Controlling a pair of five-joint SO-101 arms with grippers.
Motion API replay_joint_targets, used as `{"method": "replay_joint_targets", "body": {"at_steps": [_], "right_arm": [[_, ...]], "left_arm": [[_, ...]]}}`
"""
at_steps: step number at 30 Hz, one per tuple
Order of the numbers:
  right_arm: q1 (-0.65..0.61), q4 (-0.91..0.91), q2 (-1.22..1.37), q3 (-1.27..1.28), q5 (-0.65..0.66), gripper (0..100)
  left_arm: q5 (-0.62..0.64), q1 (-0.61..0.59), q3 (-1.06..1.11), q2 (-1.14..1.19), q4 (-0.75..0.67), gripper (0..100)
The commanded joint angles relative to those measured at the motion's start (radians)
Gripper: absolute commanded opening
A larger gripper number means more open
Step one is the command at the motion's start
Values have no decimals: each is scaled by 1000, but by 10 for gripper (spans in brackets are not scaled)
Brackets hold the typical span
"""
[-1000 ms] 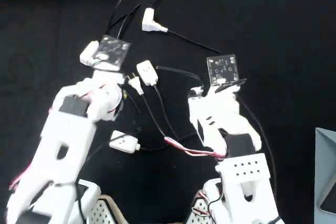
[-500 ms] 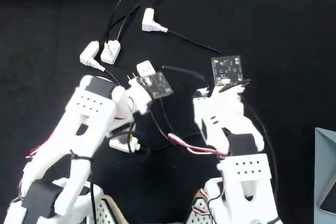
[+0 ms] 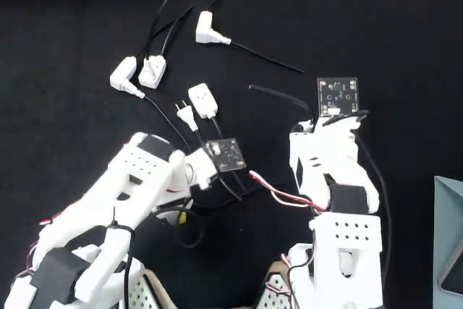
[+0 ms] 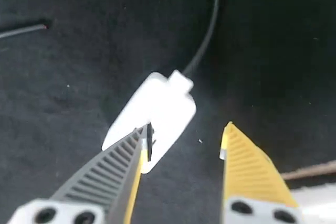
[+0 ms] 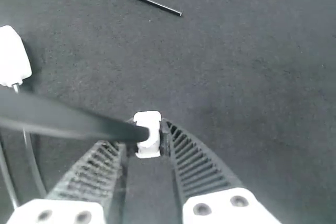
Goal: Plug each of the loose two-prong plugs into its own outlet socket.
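On the black table (image 3: 405, 70) lie thin black cords (image 3: 266, 57), a white plug (image 3: 205, 29) at the far side, another white plug and a white socket side by side, and a white socket (image 3: 203, 99) beside a two-prong plug (image 3: 184, 113)

Reference: the middle socket (image 3: 202, 99). We have the two-prong plug (image 3: 186, 115) just front-left of it, side plug (image 3: 123, 75) and side socket (image 3: 152, 72) together behind-left, and the angled plug (image 3: 206, 28) well behind. The right gripper (image 5: 145, 139) sits to the front-right, with a small plug (image 5: 147, 124) between its fingers.
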Motion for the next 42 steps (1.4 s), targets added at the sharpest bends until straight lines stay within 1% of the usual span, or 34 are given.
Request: {"method": "replay_joint_targets", "body": {"at_steps": [1,5,9,13,15,20,21,23,26,30,32,36,37,42], "right_arm": [[14,-15,-10,-53,9,13],[14,-15,-10,-53,9,13],[14,-15,-10,-50,9,13],[14,-15,-10,-48,9,13],[14,-15,-10,-48,9,13],[14,-15,-10,-47,9,13],[14,-15,-10,-47,9,13],[14,-15,-10,-47,9,13],[12,-15,-10,-47,9,13],[9,-15,-10,-47,9,13],[9,-15,-10,-45,9,13],[8,-15,-10,-45,9,13],[8,-15,-10,-45,9,13],[6,-15,-10,-45,9,13]], "left_arm": [[-8,-48,39,2,-130,233],[0,-62,45,35,-176,276],[21,-76,33,140,-245,275],[74,-94,-39,213,-250,273],[107,-97,-64,221,-256,234],[120,-111,-143,209,-252,34],[124,-124,-162,212,-252,25],[178,-157,-194,218,-250,38],[244,-205,-225,227,-250,29],[250,-217,-226,282,-250,48],[255,-222,-231,336,-250,114],[252,-259,-272,413,-247,294],[249,-269,-294,425,-236,305],[245,-341,-446,428,-133,290]]}}
